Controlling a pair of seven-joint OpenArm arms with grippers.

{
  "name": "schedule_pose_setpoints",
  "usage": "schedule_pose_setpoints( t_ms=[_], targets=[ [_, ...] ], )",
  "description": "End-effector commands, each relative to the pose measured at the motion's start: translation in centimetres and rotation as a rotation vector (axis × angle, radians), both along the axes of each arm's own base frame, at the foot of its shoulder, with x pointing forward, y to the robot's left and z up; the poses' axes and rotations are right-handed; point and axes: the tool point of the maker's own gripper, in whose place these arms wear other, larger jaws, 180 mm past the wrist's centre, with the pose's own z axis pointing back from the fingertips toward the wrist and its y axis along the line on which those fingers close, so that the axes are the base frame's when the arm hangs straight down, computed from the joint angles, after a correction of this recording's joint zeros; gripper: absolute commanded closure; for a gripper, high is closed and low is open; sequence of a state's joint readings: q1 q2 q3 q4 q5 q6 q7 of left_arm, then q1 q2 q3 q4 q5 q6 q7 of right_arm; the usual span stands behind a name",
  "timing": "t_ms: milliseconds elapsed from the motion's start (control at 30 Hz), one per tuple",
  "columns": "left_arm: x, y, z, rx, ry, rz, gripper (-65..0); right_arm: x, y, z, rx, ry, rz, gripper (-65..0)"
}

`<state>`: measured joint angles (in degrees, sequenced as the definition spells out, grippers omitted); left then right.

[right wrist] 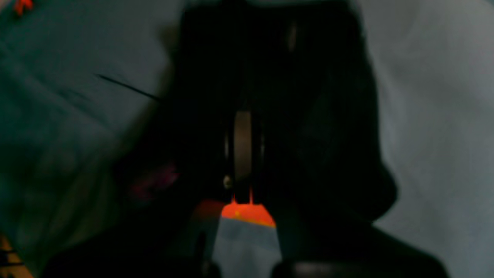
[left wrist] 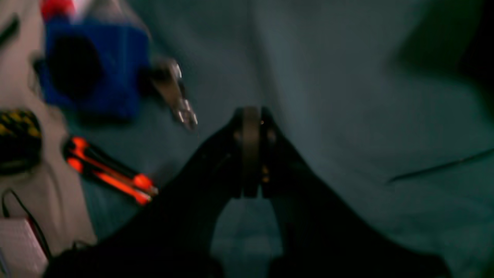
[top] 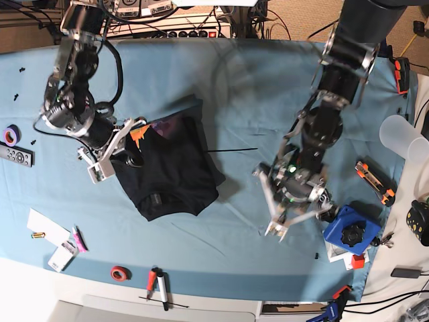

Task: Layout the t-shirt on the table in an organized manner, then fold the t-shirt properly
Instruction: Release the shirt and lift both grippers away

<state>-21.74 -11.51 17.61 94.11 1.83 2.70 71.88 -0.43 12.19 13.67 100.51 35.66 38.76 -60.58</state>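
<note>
Right hand: I am moving well above the left part of the t-shirt, fingers pressed together on nothing, with the orange print showing just at the tips, I judge so that I can leave it as it lies.
Right arm: I am reaching down from the far left corner, wrist bent in toward the shirt.
T-shirt: it is lying folded into a compact bundle on the bench, left of centre, one purple patch turned up at its far edge; the folding looks done.
Left hand: I am hovering over bare blue cloth, well apart from the shirt, fingers pressed together on nothing.
Left arm: I am folding down from the far right, beside the blue block.
</note>
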Motion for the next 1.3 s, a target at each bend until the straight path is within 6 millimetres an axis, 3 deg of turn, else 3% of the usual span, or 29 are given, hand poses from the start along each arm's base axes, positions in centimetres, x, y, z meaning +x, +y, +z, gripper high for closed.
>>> schedule_pose_setpoints(
  t_ms=[0, 133, 300, 400, 600, 733, 833, 1000, 1267],
  targets=[
    [0.8, 0.8, 1.6, 0.004, -0.054, 0.007, 0.0, 1.2, -0.3, 0.9, 0.020, -0.036, -0.006, 0.0],
    [-1.4, 3.4, 0.3, 0.027, -0.025, 0.037, 0.0, 2.6, -0.1, -1.8, 0.092, 0.051, -0.039, 0.0],
    [-5.1, 4.1, -0.6, 0.021, -0.026, 0.024, 0.0, 2.4, -0.1, -4.1, 0.104, 0.166, -0.036, 0.0],
    [-7.4, 4.8, -1.0, 0.001, -0.024, 0.039, 0.0, 2.3, -0.4, -2.9, 0.103, 0.152, -0.034, 0.0],
    [-11.3, 8.9, -1.2, -0.038, -0.017, 0.175, 0.0, 1.7, -2.1, 2.5, 0.111, 0.052, -0.048, 0.0],
    [-13.7, 10.0, -1.4, -0.122, 0.006, 0.201, 0.0, 0.9, -3.8, 5.5, 0.137, -0.030, -0.087, 0.0],
    [-15.8, 10.5, -2.1, -0.152, 0.046, 0.220, 0.0, -0.7, -4.9, 5.4, 0.159, -0.032, -0.123, 0.0],
    [-19.9, 11.2, -3.4, -0.137, 0.123, 0.245, 0.0, -4.9, -4.8, 3.6, 0.197, 0.025, -0.125, 0.0],
    [-26.8, 10.7, -4.9, -0.114, 0.270, 0.236, 0.0, -13.0, -4.7, 2.1, -0.003, 0.163, -0.054, 0.0]
  ],
)
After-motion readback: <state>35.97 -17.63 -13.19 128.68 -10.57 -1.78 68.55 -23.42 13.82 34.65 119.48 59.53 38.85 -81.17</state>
